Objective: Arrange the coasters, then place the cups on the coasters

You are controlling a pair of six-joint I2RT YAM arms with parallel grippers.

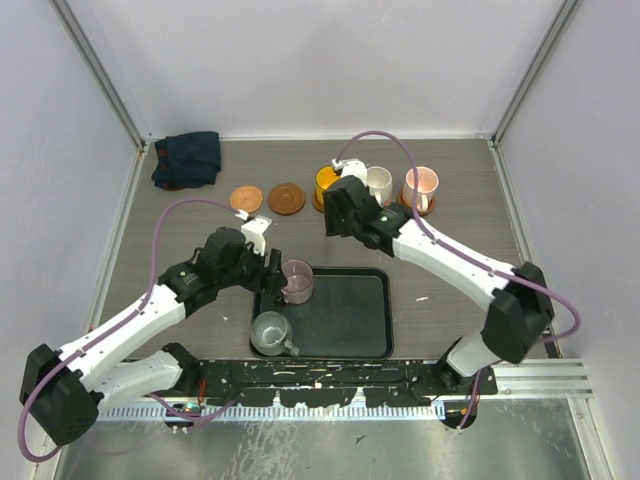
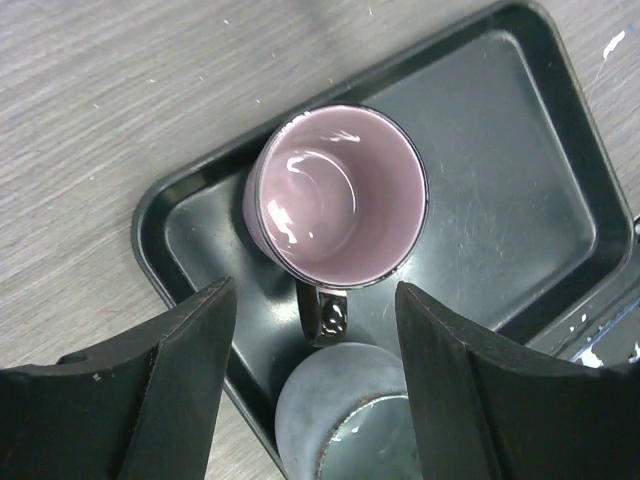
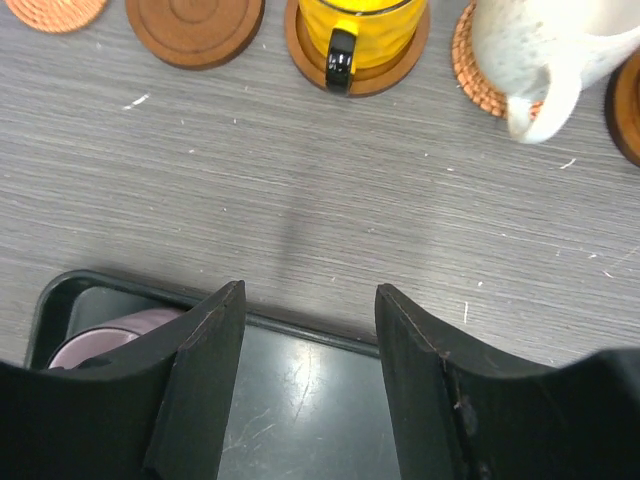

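Observation:
A translucent purple cup (image 2: 340,195) stands upright in the black tray (image 2: 520,200), with its handle (image 2: 322,315) turned toward a grey-green cup (image 2: 345,420) in the same tray. My left gripper (image 2: 312,290) hangs open just above that handle and holds nothing. Past the tray, a yellow cup (image 3: 355,25) sits on a brown coaster (image 3: 357,75) and a cream-white cup (image 3: 540,45) on a woven coaster (image 3: 470,60). A pink cup (image 1: 420,187) stands on a coaster at the row's right end. Two coasters (image 1: 247,198) (image 1: 286,198) are bare. My right gripper (image 3: 310,290) is open and empty over the tray's far rim.
A dark folded cloth (image 1: 187,158) lies in the back left corner. White walls close the table in at the back and on both sides. A metal rail (image 1: 330,378) runs along the near edge by the arm bases.

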